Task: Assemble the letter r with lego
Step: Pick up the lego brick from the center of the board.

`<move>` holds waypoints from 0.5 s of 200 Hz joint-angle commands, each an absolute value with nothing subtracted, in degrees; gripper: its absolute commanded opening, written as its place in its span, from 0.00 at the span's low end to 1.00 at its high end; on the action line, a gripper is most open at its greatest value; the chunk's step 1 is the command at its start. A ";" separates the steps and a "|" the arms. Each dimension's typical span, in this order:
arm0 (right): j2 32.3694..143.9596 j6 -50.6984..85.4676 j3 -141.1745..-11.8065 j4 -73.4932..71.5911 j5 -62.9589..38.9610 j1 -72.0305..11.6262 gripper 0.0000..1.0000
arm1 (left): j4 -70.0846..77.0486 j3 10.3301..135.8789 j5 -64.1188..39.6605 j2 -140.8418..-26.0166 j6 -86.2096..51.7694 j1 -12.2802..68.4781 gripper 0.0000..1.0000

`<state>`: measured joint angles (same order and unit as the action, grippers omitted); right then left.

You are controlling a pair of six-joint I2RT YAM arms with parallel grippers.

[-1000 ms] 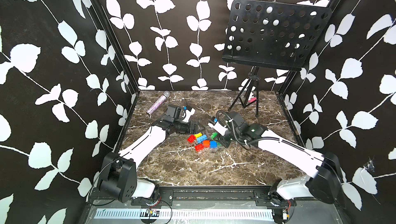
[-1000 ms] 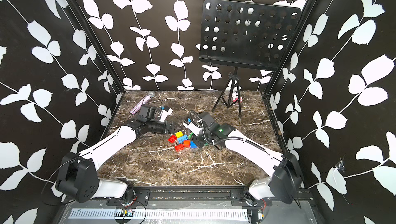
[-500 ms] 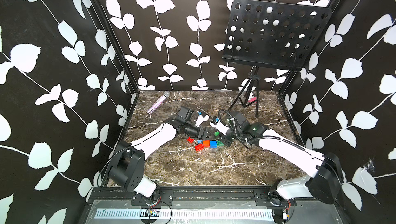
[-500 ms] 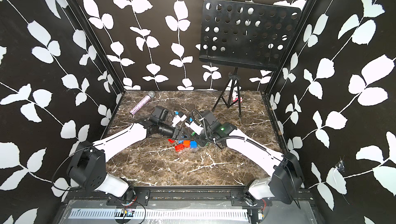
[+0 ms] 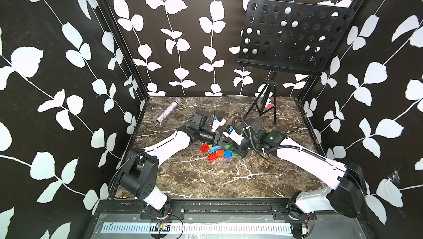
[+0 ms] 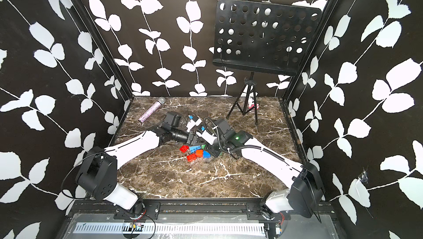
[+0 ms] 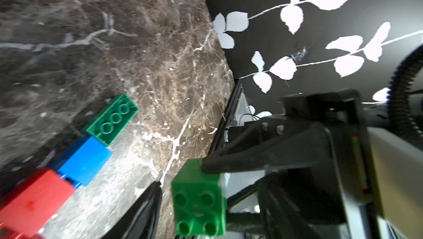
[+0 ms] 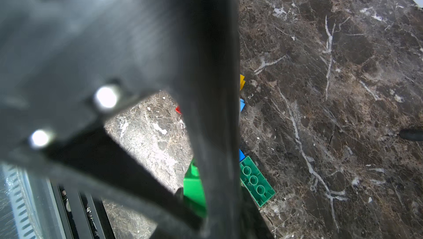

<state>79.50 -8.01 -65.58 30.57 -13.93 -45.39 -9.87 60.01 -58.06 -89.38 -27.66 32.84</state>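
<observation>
The lego lies mid-table in both top views: two red bricks (image 5: 205,148) (image 5: 212,157), a light blue one (image 5: 214,149), an orange one (image 5: 220,152) and a blue one (image 5: 227,154). The long dark green brick (image 7: 112,119) lies flat, studs down, beside the blue brick (image 7: 84,160). My right gripper (image 5: 231,145) is shut on a light green brick (image 7: 199,196), held above the table. My left gripper (image 5: 220,138) stands open around that brick. Its two fingers are each a small gap from the brick's sides. In the right wrist view the left gripper's black body hides most of the light green brick (image 8: 193,189).
A glittery microphone (image 5: 169,112) lies at the back left. A black music stand (image 5: 295,36) on a tripod (image 5: 265,103) stands at the back right, with a small pink thing (image 5: 270,106) at its feet. Patterned walls close in three sides.
My left arm has swung right from beside the pile to meet the right gripper, and its jaws have narrowed. The right gripper has kept hold of the light green brick.
</observation>
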 commanded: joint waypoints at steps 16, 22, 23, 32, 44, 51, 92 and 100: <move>76.77 -8.35 -65.48 27.99 -13.24 -45.70 0.29 | -10.83 61.74 -63.77 -89.99 -26.43 34.28 0.66; 76.57 -8.34 -65.39 27.84 -13.03 -45.70 0.29 | -12.99 61.86 -63.28 -90.02 -24.85 34.28 0.66; 76.52 -8.34 -65.35 27.76 -12.97 -45.70 0.29 | -13.53 61.87 -63.24 -90.05 -24.60 34.32 0.65; 76.11 -8.22 -65.01 27.53 -12.39 -45.71 0.28 | -17.02 61.83 -62.29 -90.00 -22.58 34.31 0.64; 75.63 -8.34 -64.62 27.51 -11.59 -45.70 0.28 | -18.79 61.45 -62.69 -89.92 -21.63 34.36 0.63; 75.54 -8.35 -64.42 27.60 -11.07 -45.75 0.28 | -18.81 61.12 -62.97 -89.70 -21.64 34.32 0.62; 74.68 -8.70 -63.48 27.51 -8.98 -45.70 0.28 | -19.25 60.97 -63.58 -89.17 -21.50 34.36 0.52; 74.73 -8.74 -63.36 27.51 -8.74 -45.77 0.28 | -18.97 61.00 -63.67 -89.21 -21.64 34.36 0.50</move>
<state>76.25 -8.10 -63.61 30.87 -11.97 -46.04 -15.88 61.01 -60.93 -90.15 -23.62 33.45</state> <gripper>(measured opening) 0.321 0.528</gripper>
